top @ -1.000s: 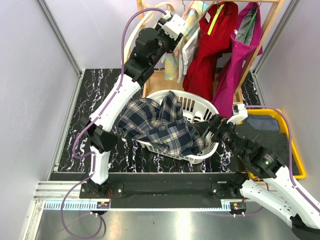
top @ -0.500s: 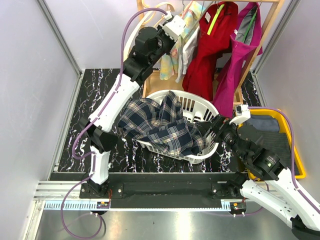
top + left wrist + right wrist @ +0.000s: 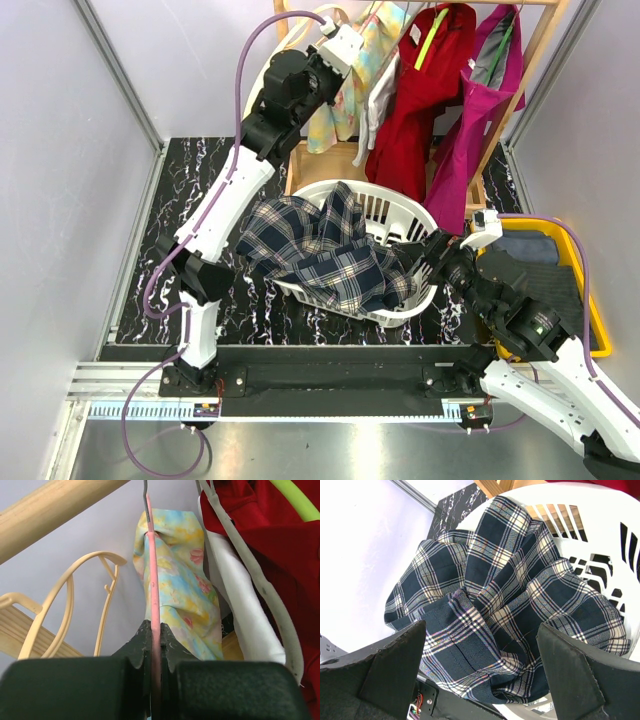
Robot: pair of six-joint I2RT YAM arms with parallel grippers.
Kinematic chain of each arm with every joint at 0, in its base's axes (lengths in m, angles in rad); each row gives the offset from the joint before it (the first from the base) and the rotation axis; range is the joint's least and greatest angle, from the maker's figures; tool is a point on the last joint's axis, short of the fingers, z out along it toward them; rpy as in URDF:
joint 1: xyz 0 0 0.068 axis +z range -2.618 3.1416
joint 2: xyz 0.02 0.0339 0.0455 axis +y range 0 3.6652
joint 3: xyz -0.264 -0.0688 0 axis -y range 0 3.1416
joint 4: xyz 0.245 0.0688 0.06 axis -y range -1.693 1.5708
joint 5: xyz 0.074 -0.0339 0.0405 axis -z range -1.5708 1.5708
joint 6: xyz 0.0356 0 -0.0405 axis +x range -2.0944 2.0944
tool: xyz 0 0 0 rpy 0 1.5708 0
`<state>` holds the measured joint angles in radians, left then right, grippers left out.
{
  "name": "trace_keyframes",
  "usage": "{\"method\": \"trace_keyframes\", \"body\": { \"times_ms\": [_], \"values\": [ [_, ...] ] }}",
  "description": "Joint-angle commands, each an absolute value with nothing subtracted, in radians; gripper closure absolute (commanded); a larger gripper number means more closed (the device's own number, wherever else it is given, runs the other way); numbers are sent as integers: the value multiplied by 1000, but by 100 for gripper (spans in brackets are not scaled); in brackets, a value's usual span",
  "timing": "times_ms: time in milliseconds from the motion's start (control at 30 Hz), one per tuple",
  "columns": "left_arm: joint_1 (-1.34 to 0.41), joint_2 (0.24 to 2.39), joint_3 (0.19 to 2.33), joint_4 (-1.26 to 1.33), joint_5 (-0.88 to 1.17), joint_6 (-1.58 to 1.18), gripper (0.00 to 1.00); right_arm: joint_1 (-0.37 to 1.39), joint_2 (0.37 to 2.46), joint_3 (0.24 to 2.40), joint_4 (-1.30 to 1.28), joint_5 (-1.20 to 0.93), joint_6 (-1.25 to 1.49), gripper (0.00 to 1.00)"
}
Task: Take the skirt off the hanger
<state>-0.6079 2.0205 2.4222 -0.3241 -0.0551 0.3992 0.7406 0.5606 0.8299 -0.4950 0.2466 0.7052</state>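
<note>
The skirt (image 3: pixel 336 104), a pastel floral garment, hangs on a thin pink hanger (image 3: pixel 152 575) at the left end of the wooden rail. In the left wrist view the skirt (image 3: pixel 181 582) drapes just behind the hanger's arm. My left gripper (image 3: pixel 347 62) is raised to the rail, and its jaws (image 3: pixel 155 628) are shut on the pink hanger. My right gripper (image 3: pixel 418 256) hovers low over the laundry basket, open (image 3: pixel 481 628), with nothing between its fingers.
A white laundry basket (image 3: pixel 402 209) holds a dark plaid garment (image 3: pixel 322 250). On the rail hang a white top (image 3: pixel 235 610), a red garment (image 3: pixel 420 90) and a magenta one (image 3: pixel 482 120). An empty cream hanger (image 3: pixel 82 605) is left of the skirt. A yellow tray (image 3: pixel 592 300) lies right.
My left gripper has closed onto the pink hanger; the skirt has swung up and left. The right arm has barely moved.
</note>
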Motion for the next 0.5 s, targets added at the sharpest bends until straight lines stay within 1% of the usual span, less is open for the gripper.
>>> {"method": "trace_keyframes", "body": {
  "times_ms": [0, 233, 467],
  "values": [
    [-614, 1990, 2474, -230, -40, 394, 100, 746, 569, 844, -476, 270, 709, 1],
    [-614, 1973, 2560, -143, -26, 338, 100, 746, 575, 844, -476, 265, 706, 1],
    [-614, 1839, 2445, -112, -6, 238, 100, 744, 584, 845, -474, 258, 706, 1]
  ]
}}
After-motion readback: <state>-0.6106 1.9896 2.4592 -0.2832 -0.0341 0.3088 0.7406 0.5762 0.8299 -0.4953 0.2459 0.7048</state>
